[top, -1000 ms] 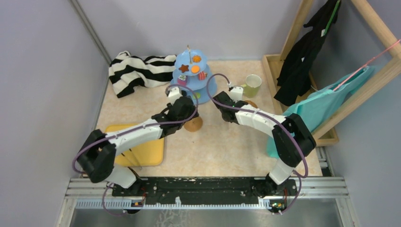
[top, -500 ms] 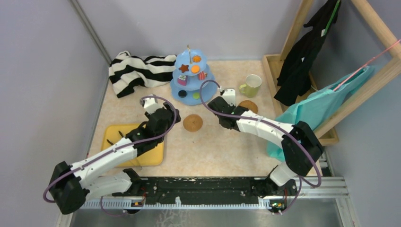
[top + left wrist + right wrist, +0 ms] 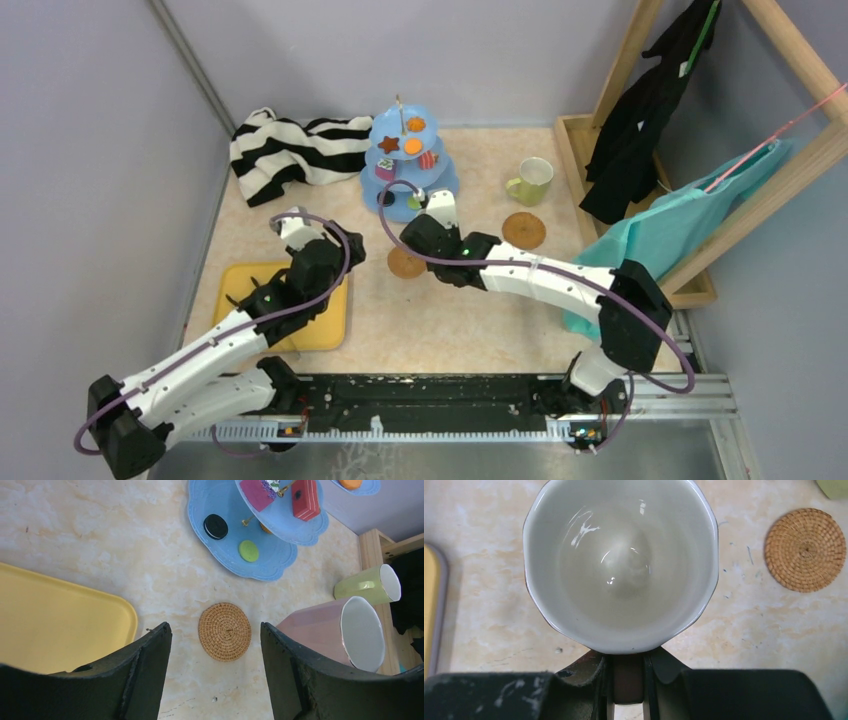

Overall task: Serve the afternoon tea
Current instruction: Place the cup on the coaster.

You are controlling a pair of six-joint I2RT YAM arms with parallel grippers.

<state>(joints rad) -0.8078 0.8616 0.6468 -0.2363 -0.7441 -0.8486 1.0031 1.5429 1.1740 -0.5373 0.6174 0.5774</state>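
Right gripper (image 3: 627, 674) is clenched on the handle of the pink, white-lined faceted cup (image 3: 620, 565), leaving its base free for setting down. The cup is near the round woven cork coaster (image 3: 224, 631), its probable seat. Left gripper (image 3: 214, 630) hangs released, jaws apart, over the marbled worktop (image 3: 100, 540).

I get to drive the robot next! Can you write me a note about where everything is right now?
Left gripper: open, empty, facing the near coaster.
Right gripper: shut on the handle of the pink cup. The cup is beside that coaster, not on it.
Yellow-green cup: on no coaster. The second coaster lies bare close by.
Done: treats are on the blue stand.
Left, probably: set each cup on a coaster.
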